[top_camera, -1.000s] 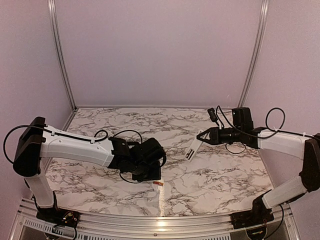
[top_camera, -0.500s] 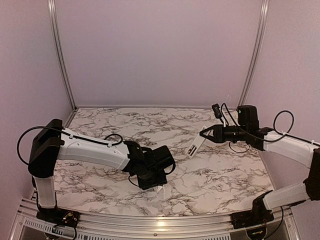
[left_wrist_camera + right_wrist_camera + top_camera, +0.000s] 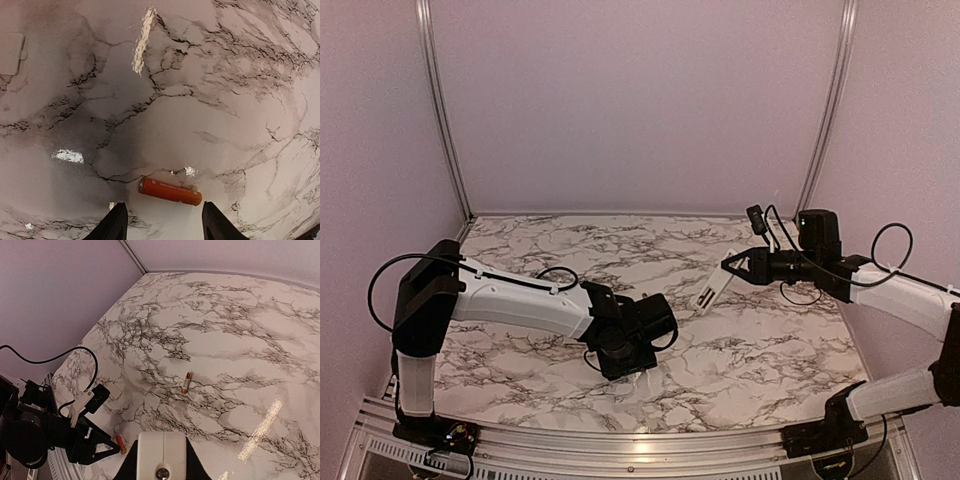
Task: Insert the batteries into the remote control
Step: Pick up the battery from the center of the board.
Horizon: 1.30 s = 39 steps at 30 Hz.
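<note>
Left pincer (image 3: 162, 227) hangs low over the tabletop (image 3: 240, 75) with its jaws apart. One battery (image 3: 170, 191) lies flat just ahead of the fingertips, crosswise to them, its length nearly filling the gap. Step in hand, as judged: pick up this battery. As it lies, the jaws would meet its two ends, a slippery hold on a round thing. It would be better to turn the wrist so the fingers (image 3: 114, 225) meet the long sides, advance until the battery sits between them, drop close to the marble and close slowly and centred, since it may roll. Right pincer (image 3: 728, 268) is clamped on one end of the remote (image 3: 710, 295) and holds it in the air, sloping down toward mid-table, well apart from the left arm. Whether its compartment faces up or is open cannot be told. The second battery (image 3: 186, 382) lies loose farther in, between the arms and touching neither. A pale square (image 3: 10, 52) lies flat off to one side; it may be the cover, but this is uncertain. Nothing lies between the left pincer and its battery.
</note>
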Each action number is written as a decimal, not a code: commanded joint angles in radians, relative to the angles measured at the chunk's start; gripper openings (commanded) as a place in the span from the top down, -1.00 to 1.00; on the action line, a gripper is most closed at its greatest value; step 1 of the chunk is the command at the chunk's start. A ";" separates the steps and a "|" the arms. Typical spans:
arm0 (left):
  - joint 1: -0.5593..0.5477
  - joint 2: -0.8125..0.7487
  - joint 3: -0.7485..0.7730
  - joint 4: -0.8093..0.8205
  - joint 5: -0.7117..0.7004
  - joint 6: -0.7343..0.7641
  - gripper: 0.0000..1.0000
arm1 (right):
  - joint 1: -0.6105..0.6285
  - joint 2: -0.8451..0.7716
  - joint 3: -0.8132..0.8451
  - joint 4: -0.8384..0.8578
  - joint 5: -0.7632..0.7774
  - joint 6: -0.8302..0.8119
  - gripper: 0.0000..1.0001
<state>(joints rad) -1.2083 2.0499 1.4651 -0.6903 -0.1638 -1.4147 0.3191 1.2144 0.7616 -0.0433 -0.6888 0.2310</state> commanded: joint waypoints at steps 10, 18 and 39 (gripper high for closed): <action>0.033 0.096 0.113 -0.129 -0.011 0.012 -0.07 | -0.009 -0.028 0.019 -0.011 0.020 -0.015 1.00; 0.043 0.129 0.146 -0.156 0.004 0.025 0.15 | -0.009 -0.028 0.019 -0.012 0.023 -0.019 1.00; 0.066 0.203 0.216 -0.141 0.051 0.215 1.00 | -0.011 0.000 0.019 -0.005 0.014 -0.017 1.00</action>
<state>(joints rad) -1.1473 2.1902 1.6592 -0.8234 -0.1432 -1.2686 0.3157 1.2060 0.7616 -0.0475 -0.6708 0.2264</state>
